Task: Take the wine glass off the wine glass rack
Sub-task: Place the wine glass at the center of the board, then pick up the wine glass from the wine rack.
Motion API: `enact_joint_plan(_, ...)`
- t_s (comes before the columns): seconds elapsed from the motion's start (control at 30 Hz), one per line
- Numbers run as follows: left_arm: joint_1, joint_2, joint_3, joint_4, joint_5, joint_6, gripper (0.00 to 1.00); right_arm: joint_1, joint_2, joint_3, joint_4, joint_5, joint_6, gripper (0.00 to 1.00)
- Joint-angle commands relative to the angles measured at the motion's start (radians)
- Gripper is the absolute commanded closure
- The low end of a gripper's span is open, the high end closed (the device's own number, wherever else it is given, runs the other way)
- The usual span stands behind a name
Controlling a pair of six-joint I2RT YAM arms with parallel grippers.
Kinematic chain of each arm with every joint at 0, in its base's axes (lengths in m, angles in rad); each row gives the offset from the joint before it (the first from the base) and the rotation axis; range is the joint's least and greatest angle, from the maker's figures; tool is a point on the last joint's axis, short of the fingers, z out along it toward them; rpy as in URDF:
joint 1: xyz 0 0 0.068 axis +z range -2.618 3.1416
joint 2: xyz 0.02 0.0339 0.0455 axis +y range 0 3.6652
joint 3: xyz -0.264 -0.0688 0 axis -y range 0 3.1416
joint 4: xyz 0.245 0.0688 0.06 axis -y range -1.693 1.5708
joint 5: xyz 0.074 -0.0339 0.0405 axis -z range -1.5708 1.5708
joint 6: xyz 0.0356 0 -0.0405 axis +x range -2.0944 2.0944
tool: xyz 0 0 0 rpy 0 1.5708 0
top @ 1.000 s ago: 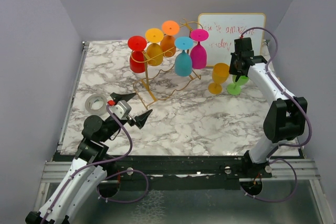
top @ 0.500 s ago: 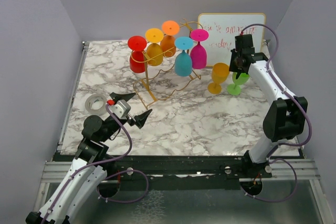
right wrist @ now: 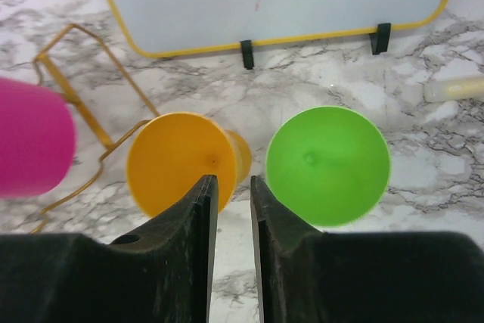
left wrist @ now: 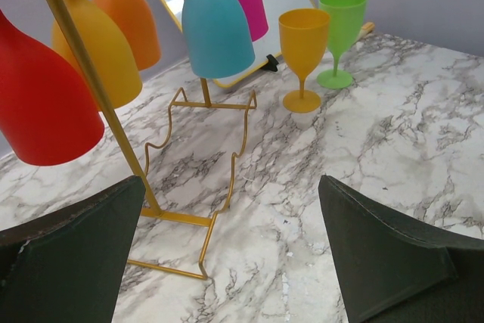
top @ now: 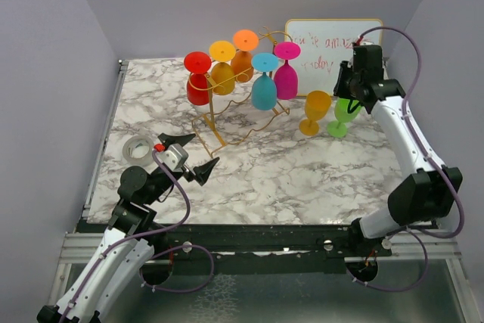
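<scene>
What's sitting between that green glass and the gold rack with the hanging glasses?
From the overhead view, an orange glass stands upright on the marble between the green glass and the gold rack. Otherwise that stretch is bare.

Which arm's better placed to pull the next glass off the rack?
Probably the left: its open end effector faces the wine glass rack, nearest the red glass. The right end effector sits nearly shut above the unloaded glasses.

A robot test cell in a lab: plain lavender walls box in a marble-patterned desk, two arms are bolted to an aluminium rail at 6 o'clock, and a handwritten whiteboard leans at 1 o'clock.
</scene>
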Motion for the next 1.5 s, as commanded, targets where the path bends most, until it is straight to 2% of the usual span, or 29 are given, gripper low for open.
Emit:
enact_joint_plan(0.0,0.008,0.001,-0.002,0.022,0.009,-0.008,0.01,-0.006,-0.132,-0.063,0.064,-0.156,0.042,0.69)
enact_joint_plan(0.17,0.008,0.001,-0.003,0.022,0.010,-0.007,0.01,-0.006,-0.216,-0.127,0.133,-0.307,0.113,0.68)
enact_joint_plan(0.27,0.008,0.004,-0.003,0.024,0.013,-0.005,0.01,-0.006,-0.249,-0.180,0.217,-0.490,0.184,0.68)
enact_joint_plan(0.43,0.008,0.007,-0.005,0.025,0.022,-0.002,0.01,-0.004,-0.277,-0.324,0.494,-0.804,0.402,0.68)
enact_joint_plan(0.67,0.009,0.012,-0.002,0.025,0.027,-0.001,0.01,0.049,-0.294,-0.423,0.818,-0.923,0.595,0.53)
enact_joint_plan(0.77,0.010,0.012,0.000,0.027,0.029,-0.002,0.01,0.082,-0.289,-0.431,0.893,-0.894,0.657,0.51)
enact_joint_plan(0.87,0.010,0.013,-0.003,0.026,0.034,-0.004,0.01,0.118,-0.287,-0.420,0.900,-0.806,0.691,0.48)
enact_joint_plan(1.17,0.010,0.033,-0.014,0.069,0.078,-0.034,0.01,0.215,-0.235,-0.361,0.879,-0.593,0.749,0.48)
enact_joint_plan(1.47,0.010,0.039,-0.015,0.076,0.096,-0.030,0.01,0.220,-0.172,-0.274,0.775,-0.466,0.747,0.48)
